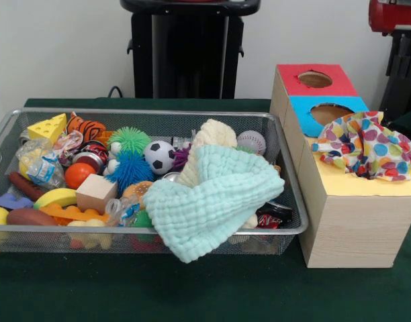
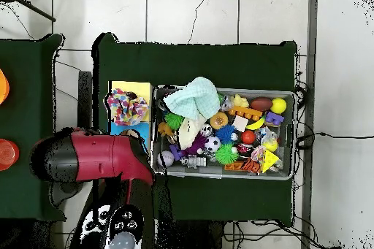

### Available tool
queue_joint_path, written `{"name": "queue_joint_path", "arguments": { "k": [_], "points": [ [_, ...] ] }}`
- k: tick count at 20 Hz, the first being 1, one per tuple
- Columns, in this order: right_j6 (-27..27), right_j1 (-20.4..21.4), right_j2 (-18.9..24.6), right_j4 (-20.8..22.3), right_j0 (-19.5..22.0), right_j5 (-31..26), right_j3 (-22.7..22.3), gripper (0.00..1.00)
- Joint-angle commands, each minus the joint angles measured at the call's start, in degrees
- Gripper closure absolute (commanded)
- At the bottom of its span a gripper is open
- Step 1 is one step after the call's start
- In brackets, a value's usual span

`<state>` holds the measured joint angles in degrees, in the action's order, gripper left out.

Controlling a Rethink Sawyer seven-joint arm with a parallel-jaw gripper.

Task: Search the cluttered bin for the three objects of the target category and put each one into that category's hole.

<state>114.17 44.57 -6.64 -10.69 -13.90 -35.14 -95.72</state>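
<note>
A wire mesh bin [image 1: 125,112] [image 2: 223,177] holds many toys and cloths. A mint-green knitted cloth [image 1: 212,208] [image 2: 191,96] drapes over the bin's front rim. A cream cloth [image 1: 215,134] [image 2: 191,125] lies behind it. A polka-dot cloth [image 1: 367,144] [image 2: 126,107] is stuffed into the yellow section of the wooden box [image 1: 346,228]. The box's red hole [image 1: 315,79] and blue hole [image 1: 332,113] stand uncovered. The red arm [image 2: 95,158] [image 1: 393,13] reaches over the box's end in the overhead view. The gripper shows in the front view.
In the bin lie a soccer ball [image 1: 159,156], green spiky ball [image 1: 129,139], blue spiky ball [image 1: 130,168], cheese wedge [image 1: 48,127], wooden block [image 1: 96,193], baseball [image 1: 251,142], banana [image 1: 56,197] and orange ball [image 1: 78,174]. Green cloth covers the table.
</note>
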Motion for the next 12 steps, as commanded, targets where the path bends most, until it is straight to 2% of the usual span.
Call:
{"name": "queue_joint_path", "arguments": {
  "k": [1,7,12],
  "points": [
    [2.4,0.2,2.3,3.0,2.1,-9.7,1.1,1.0],
    [3.6,-0.3,2.2,2.3,3.0,-8.7,0.5,1.0],
    [2.1,-1.2,2.2,3.5,4.3,-7.4,0.8,1.0]
  ]
}}
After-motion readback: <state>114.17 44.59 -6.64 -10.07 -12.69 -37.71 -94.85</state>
